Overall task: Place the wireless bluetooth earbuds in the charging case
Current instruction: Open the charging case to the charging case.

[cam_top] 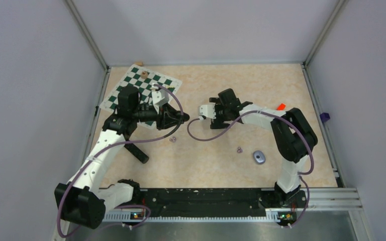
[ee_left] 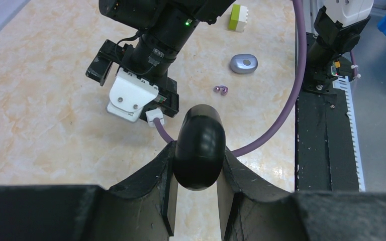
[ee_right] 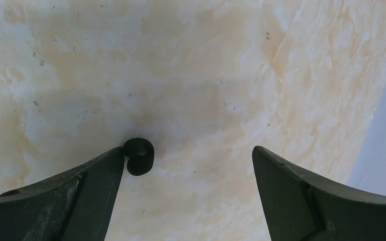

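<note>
My left gripper [ee_left: 199, 153] is shut on a glossy black oval charging case [ee_left: 199, 145] and holds it above the table; it also shows in the top view [cam_top: 180, 117]. My right gripper [ee_right: 189, 150] is open and low over the table. A black earbud [ee_right: 139, 155] lies on the table touching the tip of its left finger [ee_right: 100, 181]. One pale purple earbud [cam_top: 172, 139] lies below the left gripper. Another pale purple earbud [cam_top: 239, 149] lies beside a grey-purple oval case [cam_top: 259, 157]. Both show in the left wrist view, the bud [ee_left: 221, 90] and the case [ee_left: 243, 63]. The second black earbud is not in view.
A green-and-white chessboard [cam_top: 140, 88] with a small chess piece [cam_top: 143, 74] lies at the back left, under the left arm. The right wrist [ee_left: 140, 75] and its purple cable [ee_left: 281, 115] are close in front of the left gripper. A small orange object [cam_top: 280, 106] lies at the right.
</note>
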Robot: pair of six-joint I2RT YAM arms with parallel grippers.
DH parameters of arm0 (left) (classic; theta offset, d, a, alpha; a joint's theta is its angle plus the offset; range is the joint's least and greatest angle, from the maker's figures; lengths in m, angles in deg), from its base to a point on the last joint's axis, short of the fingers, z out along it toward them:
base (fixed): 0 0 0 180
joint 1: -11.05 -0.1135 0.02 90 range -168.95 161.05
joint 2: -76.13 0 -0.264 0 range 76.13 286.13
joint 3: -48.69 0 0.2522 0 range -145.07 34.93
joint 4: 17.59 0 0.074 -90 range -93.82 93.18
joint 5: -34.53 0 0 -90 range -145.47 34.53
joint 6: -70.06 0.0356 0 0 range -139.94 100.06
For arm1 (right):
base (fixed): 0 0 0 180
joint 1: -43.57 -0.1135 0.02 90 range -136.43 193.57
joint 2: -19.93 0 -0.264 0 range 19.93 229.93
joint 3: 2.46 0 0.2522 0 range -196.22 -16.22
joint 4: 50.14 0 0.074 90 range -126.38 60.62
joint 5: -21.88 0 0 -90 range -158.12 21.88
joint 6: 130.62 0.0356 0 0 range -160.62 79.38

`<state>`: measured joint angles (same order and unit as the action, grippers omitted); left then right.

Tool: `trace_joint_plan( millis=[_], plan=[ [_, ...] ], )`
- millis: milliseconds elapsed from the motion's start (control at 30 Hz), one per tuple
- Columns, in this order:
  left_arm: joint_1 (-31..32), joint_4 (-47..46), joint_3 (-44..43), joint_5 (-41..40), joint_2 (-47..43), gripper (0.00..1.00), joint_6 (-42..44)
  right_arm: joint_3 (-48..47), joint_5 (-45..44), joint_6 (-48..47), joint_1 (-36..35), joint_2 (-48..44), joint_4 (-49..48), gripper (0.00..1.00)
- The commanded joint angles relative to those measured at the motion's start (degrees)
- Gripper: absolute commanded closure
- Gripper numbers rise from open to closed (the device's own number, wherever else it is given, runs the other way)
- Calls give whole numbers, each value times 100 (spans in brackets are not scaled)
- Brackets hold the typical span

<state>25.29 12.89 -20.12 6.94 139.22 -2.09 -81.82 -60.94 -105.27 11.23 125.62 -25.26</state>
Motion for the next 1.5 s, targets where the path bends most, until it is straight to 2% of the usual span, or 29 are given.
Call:
trace_joint_plan(
  millis=[0, 400, 600, 933, 1167, 1267, 1333, 1467],
  plan=[
    [-27, -182, -49, 201, -109, 100, -71, -200, 166, 200, 44, 315, 100, 1],
    [-27, -133, -68, 218, -96, 100, -49, -609, -26, 714, 44, 693, 21, 1],
    [-26, -138, -50, 217, -87, 100, -44, -1004, -132, 1311, 67, 780, 174, 1],
    [-19, -161, -28, 237, -89, 100, -49, -1254, 1404, 2274, 387, -326, 1089, 1],
    [47, -487, 63, 267, 81, 100, -360, -1490, 2755, 4258, 1015, -1208, 1114, 1],
    [217, -509, 47, 169, 282, 100, -393, -1523, 3343, 4455, 1063, -1548, 1248, 1],
    [333, -519, 38, 88, 375, 100, -392, -1227, 3844, 4739, 1063, -1862, 875, 1],
    [448, -587, 20, 82, 586, 100, -526, -192, 4567, 5874, 940, -2614, -801, 1]
  ],
)
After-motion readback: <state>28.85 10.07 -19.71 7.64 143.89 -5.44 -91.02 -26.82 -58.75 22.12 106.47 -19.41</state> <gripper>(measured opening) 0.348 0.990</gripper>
